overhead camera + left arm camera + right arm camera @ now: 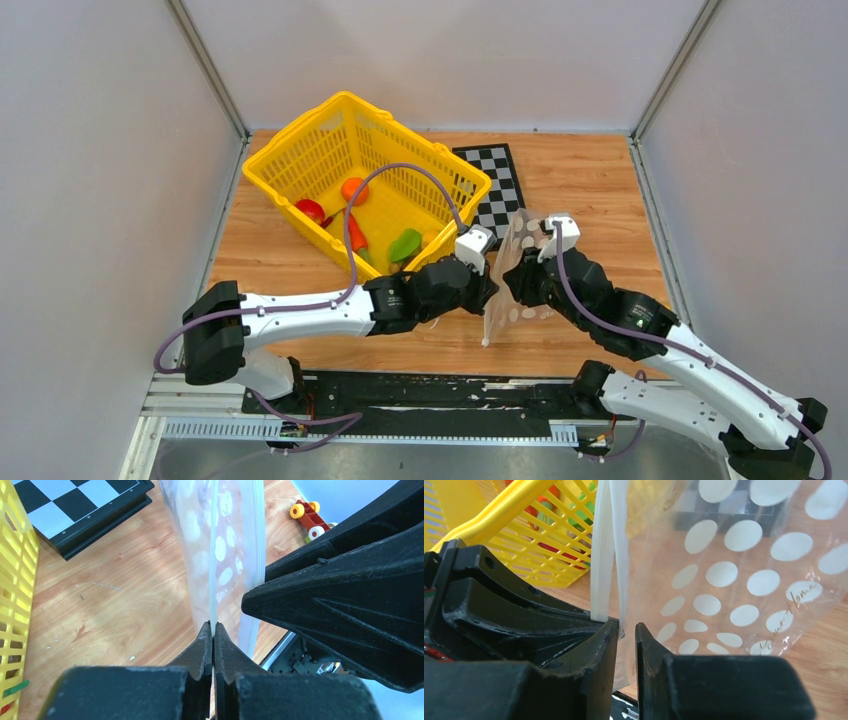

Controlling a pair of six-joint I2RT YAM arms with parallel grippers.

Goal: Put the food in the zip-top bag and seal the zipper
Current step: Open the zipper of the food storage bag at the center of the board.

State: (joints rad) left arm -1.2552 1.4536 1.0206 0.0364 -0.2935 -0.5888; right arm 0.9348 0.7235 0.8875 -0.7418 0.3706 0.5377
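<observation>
Left pincer (213, 630) clamped the zip-top bag's (505, 300) zipper (214, 555) right of the basket (296, 131); right pincer (626, 630) nearly together, grip unclear; food (354, 189) lay in it, nearer left arm (300, 310).

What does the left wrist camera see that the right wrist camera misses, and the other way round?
Only the left wrist view shows a red toy with yellow wheels, far across the table. Only the right wrist view shows gold lettering on the bag. Both show the dotted bag held upright, part of the yellow basket and the wooden table.
</observation>
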